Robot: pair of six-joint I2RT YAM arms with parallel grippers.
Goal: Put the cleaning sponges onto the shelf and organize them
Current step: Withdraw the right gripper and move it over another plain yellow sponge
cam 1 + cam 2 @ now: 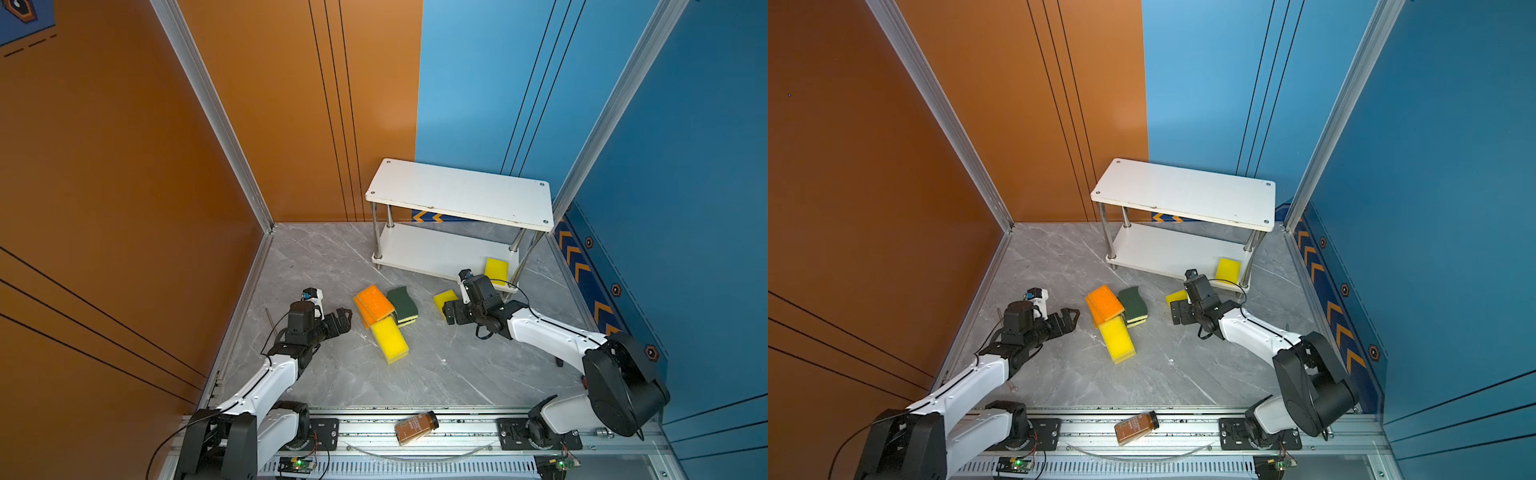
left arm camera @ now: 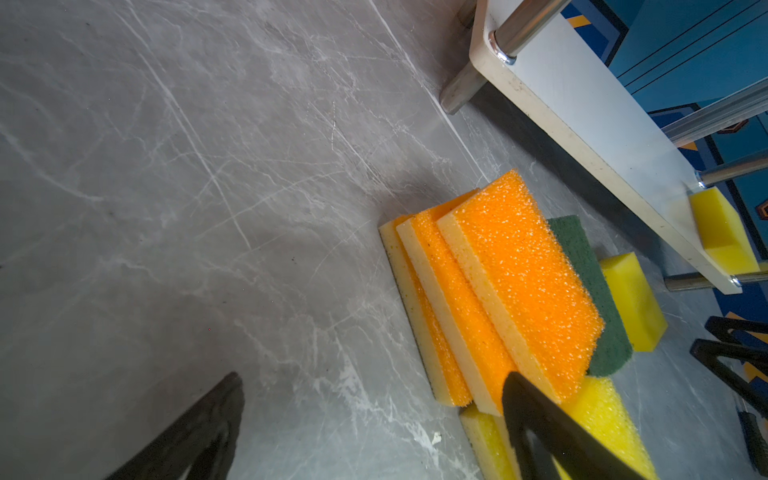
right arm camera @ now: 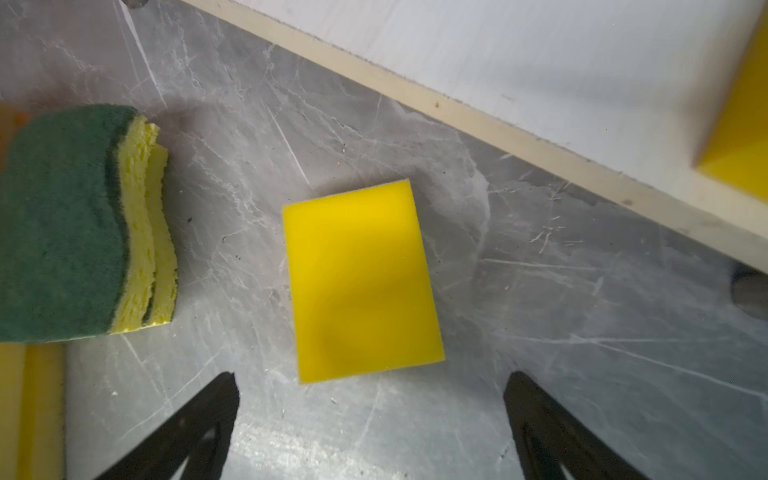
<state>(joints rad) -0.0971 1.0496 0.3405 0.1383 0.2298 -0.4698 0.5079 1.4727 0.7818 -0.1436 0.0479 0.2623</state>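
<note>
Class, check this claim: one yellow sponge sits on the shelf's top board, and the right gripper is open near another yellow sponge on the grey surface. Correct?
No: that yellow sponge sits on the shelf's lower board, as both top views show; the top board is bare. The rest holds.

The left arm (image 1: 266, 382) and right arm (image 1: 552, 332) share white link shells between bulky black joints, thin black cables looping alongside, black triangular open-frame fingers (image 3: 224, 395), and a green-lit circuit board (image 1: 296, 462) at six o'clock of each base.
</note>
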